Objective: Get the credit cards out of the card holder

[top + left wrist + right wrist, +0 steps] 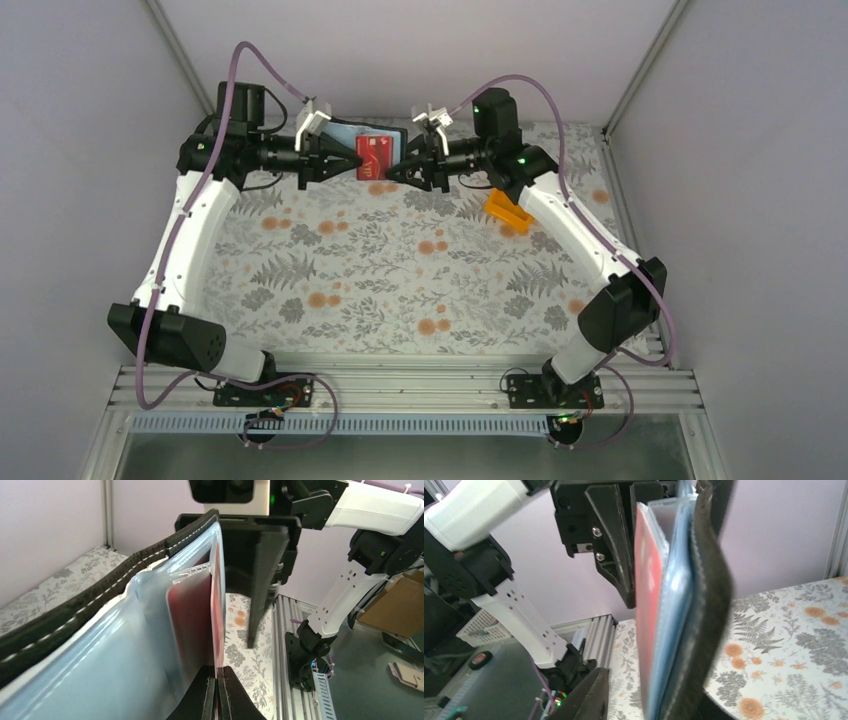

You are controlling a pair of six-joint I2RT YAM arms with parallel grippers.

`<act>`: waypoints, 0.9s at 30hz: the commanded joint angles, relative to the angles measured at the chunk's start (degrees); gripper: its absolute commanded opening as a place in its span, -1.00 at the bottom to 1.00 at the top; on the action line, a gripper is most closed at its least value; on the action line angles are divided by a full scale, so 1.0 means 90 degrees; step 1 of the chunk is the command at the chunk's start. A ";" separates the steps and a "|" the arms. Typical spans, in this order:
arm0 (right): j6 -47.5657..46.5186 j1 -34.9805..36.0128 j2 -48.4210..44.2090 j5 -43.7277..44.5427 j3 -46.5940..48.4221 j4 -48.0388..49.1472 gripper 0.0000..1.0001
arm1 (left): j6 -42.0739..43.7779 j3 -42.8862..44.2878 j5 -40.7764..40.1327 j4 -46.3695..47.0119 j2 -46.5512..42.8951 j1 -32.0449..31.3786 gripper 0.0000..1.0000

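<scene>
Left gripper [218,692]: you see it pinched on the credit card [372,152] edge.
Right gripper [393,172]: jaws apart, straddling the card holder [706,595].
Card holder: open, upright, raised over the table's [400,270] far edge, card in its pocket.

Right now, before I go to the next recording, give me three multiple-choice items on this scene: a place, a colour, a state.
1. The orange bin lies: A beside the right arm; B at the table's near edge; C held aloft.
2. The credit card in the card holder is: A green; B red; C yellow.
3. The left pincer is: A wide open; B out of view; C shut.
Answers: A, top view shows it by that arm; B, its red face shows in every view; C, its jaws meet on the card's edge.
</scene>
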 commanded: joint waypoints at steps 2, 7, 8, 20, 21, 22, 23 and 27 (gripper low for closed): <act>0.0310 0.0123 0.0144 0.0053 0.0159 0.0363 -0.66 | 0.0031 -0.0014 0.0101 0.0061 -0.0072 -0.0057 -0.95; 0.0093 0.0107 0.0060 -0.0006 0.0106 0.0273 -0.91 | 0.0591 0.0176 0.0438 -0.0465 -0.0034 -0.0049 -0.95; 0.0047 0.0092 0.0038 -0.0049 0.0091 0.0248 -0.92 | 0.0745 0.0204 0.0464 -0.0536 -0.0037 -0.0041 -0.95; -0.0445 0.0088 -0.0071 -0.0480 0.0140 -0.0133 -0.91 | 0.0720 0.0322 0.0012 -0.0486 -0.0091 0.0135 -0.78; -0.0468 0.0090 -0.0081 -0.0520 0.0148 -0.0165 -0.91 | 0.0688 0.0305 0.0003 -0.0460 -0.0091 0.0204 -0.81; -0.0491 0.0083 -0.0090 -0.0554 0.0154 -0.0180 -0.91 | 0.0713 0.0303 0.0003 -0.0455 -0.0095 0.0237 -0.81; -0.0521 0.0087 -0.0106 -0.0558 0.0158 -0.0205 -0.91 | 0.0740 0.0299 0.0016 -0.0468 -0.0094 0.0258 -0.81; -0.0593 0.0088 -0.0132 -0.0587 0.0158 -0.0274 -0.92 | 0.0780 0.0290 0.0031 -0.0467 -0.0107 0.0277 -0.81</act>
